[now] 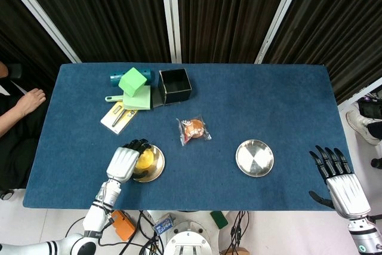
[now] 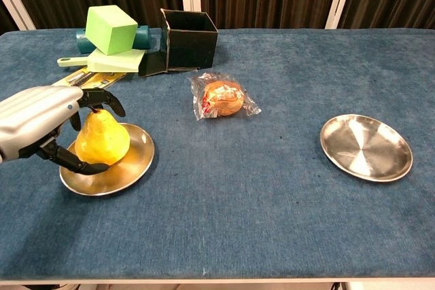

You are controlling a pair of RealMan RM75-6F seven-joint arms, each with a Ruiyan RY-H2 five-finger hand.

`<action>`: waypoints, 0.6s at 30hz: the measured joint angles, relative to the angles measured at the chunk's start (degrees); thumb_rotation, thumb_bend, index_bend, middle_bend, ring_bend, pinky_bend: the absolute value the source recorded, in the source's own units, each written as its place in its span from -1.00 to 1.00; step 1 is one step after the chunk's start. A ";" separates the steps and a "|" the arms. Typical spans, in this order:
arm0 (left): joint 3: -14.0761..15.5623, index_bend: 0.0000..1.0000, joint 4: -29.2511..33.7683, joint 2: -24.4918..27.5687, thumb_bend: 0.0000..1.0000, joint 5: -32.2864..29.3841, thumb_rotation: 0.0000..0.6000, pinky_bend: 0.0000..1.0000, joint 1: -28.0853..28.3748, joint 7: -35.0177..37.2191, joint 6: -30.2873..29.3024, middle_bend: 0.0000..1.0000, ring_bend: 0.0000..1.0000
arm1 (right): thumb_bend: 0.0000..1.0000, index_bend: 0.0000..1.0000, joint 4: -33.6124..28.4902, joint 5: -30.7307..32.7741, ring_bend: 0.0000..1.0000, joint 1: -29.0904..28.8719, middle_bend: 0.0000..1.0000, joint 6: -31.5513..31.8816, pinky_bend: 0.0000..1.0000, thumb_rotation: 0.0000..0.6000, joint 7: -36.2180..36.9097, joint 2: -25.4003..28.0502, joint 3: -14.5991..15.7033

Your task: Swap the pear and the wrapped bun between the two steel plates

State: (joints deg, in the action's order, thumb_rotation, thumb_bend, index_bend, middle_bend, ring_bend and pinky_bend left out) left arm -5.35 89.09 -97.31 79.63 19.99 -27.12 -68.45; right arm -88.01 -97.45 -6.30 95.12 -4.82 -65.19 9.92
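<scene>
Curling around the yellow pear (image 2: 102,137), the robot's left hand (image 2: 37,127) reaches in from the near left edge of the blue-covered table (image 2: 272,222); dark fingers (image 2: 102,96) arch over the fruit's top and the thumb hooks under its near side, though whether the grasp is firm enough to lift cannot be told. The pear stands upright on the left steel plate (image 2: 132,164), close to the table's near left corner, so by the look of it the swap has barely begun. The wrapped bun (image 2: 223,97) lies on the cloth in its clear packet, on neither plate, near the middle of the table and toward the far edge. The right steel plate (image 2: 367,147) sits bare toward the near right side, well apart from both items. In the head view the right hand (image 1: 337,180) hangs off the table's near right corner, fingers spread and holding nothing. Judging from this layout, everything is left to do: the pear has to cross to the right plate and the bun has to go onto the left plate. Clustered at the far left corner are a green cube (image 2: 111,28), a black open box (image 2: 189,39) and a packaged tool (image 2: 78,86), none of them touched.
</scene>
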 measured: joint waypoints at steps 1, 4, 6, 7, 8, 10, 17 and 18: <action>0.02 -0.31 -0.16 -0.12 -0.77 -0.14 1.00 -0.03 0.13 -0.40 0.04 -0.44 -0.41 | -0.51 -1.00 0.01 -0.13 -1.00 0.10 -1.00 -0.11 -1.00 0.93 0.18 0.09 -0.16; -0.05 -0.23 -0.73 -0.78 -0.69 -0.70 1.00 0.11 0.61 -1.55 0.00 -0.28 -0.24 | -0.51 -1.00 -0.02 -0.34 -1.00 0.37 -1.00 -0.58 -1.00 0.92 0.36 0.29 -0.70; -0.26 -0.18 -1.32 -1.33 -0.58 -0.85 1.00 0.23 0.87 -1.77 -0.36 -0.15 -0.12 | -0.51 -1.00 -0.06 -0.38 -1.00 0.49 -1.00 -1.02 -1.00 0.92 0.45 0.40 -1.04; -0.34 -0.15 -1.60 -1.54 -0.51 -0.87 1.00 0.29 0.97 -1.84 -0.58 -0.08 -0.06 | -0.51 -1.00 -0.06 -0.41 -1.00 0.55 -1.00 -1.16 -1.00 0.92 0.50 0.45 -1.21; -0.45 -0.12 -1.95 -1.84 -0.44 -0.87 1.00 0.33 1.08 -1.86 -0.91 -0.03 -0.01 | -0.51 -1.00 -0.07 -0.43 -1.00 0.61 -1.00 -1.27 -1.00 0.92 0.55 0.50 -1.36; -0.55 -0.07 -2.28 -2.10 -0.35 -0.70 1.00 0.40 1.19 -1.73 -1.43 0.04 0.06 | -0.51 -1.00 -0.09 -0.43 -1.00 0.76 -1.00 -1.51 -1.00 0.93 0.72 0.60 -1.69; -1.09 0.02 -0.21 -2.11 -0.26 2.79 1.00 0.47 2.12 -0.78 -3.97 0.14 0.15 | -0.51 -1.00 -0.31 -0.56 -1.00 1.14 -1.00 -2.50 -1.00 0.92 0.91 0.82 -2.63; -1.21 0.02 0.64 -2.17 -0.27 3.14 1.00 0.47 2.42 -0.85 -4.04 0.14 0.15 | -0.51 -1.00 -0.38 -0.61 -1.00 1.19 -1.00 -2.65 -1.00 0.93 0.90 0.83 -2.78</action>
State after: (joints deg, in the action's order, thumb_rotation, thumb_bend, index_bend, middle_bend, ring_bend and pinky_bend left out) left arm -6.56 89.73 -99.47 82.77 22.41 -27.96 -72.49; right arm -88.40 -98.05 -5.11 92.47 -3.92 -64.36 7.14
